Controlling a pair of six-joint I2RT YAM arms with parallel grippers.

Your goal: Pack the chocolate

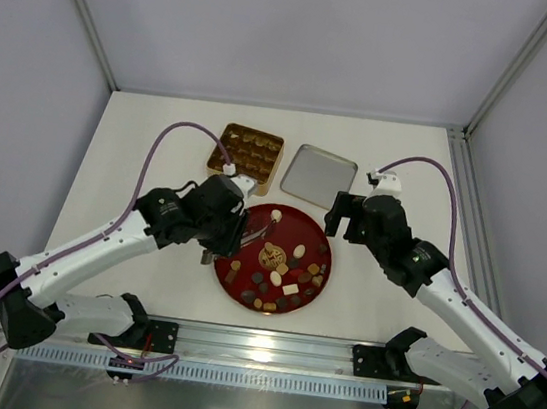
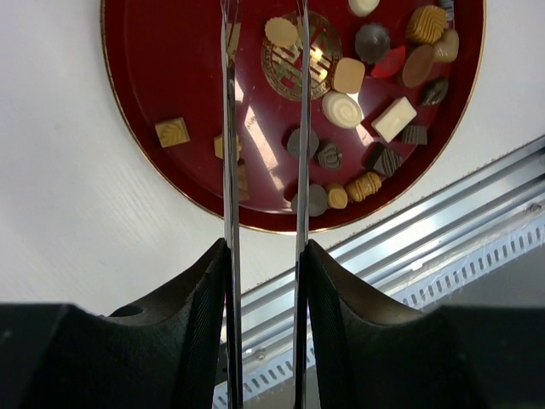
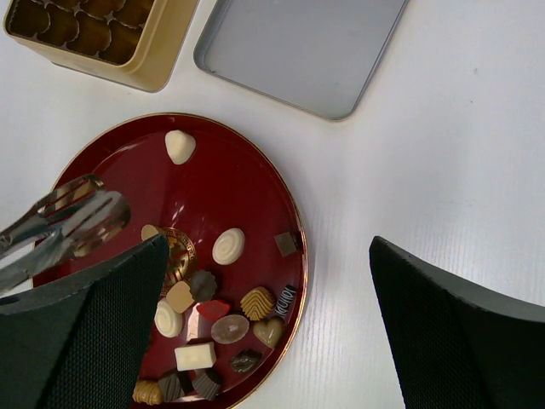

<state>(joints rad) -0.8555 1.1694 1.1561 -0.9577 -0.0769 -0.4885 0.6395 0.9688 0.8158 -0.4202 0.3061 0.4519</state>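
While clamping tongs (image 2: 301, 128), left end effector (image 2: 264, 256) faces plate (image 2: 153, 68).

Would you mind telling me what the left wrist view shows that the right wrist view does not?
Only the left wrist view shows the metal rail and the left gripper shut on the tongs. Only the right wrist view shows the gold tin, the grey lid and the open right gripper. Both show the red plate, the chocolates and the tongs.
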